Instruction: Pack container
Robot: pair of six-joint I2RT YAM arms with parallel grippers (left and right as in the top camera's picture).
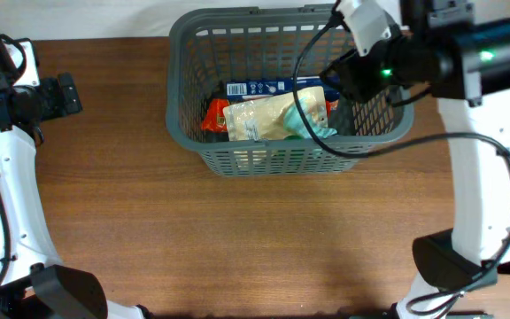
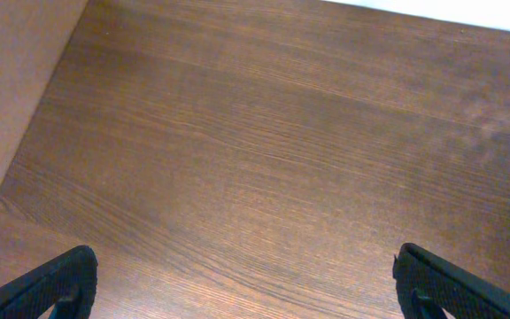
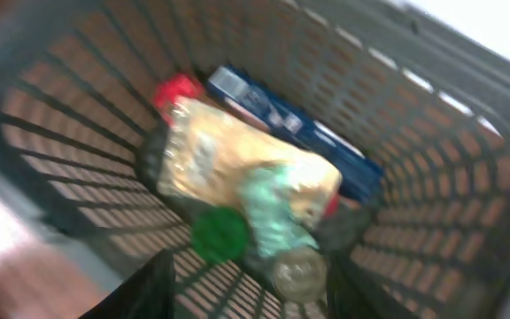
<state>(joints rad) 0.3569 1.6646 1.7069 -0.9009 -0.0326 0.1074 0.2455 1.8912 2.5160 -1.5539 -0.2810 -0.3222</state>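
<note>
Over the right end of the basket (image 1: 264,161), the right fingers (image 3: 153,288) hang spread apart. They seem to grip nothing, though the wrist view is blurred. The basket stands at the far middle of the worktop (image 1: 237,239), its back rim close to the far edge. Inside, a blue box (image 1: 268,88) lies along the far wall with a beige bag (image 1: 259,120) slanted over it and a red packet (image 1: 212,115) at the left. The wrist view adds a green lid (image 3: 220,232) and a tin (image 3: 297,273) nearer the right wall. Flat goods sit low and small ones fill the gaps, which looks like plain stacking for room. No groceries show outside the basket, so packing seems near its end. Straight up looks like the clean exit, since sideways travel risks the lattice wall and the cable (image 1: 297,89) looping across the load. The left fingers (image 2: 60,279) gape wide and empty over bare worktop, well left of the basket, probably parked clear.
</note>
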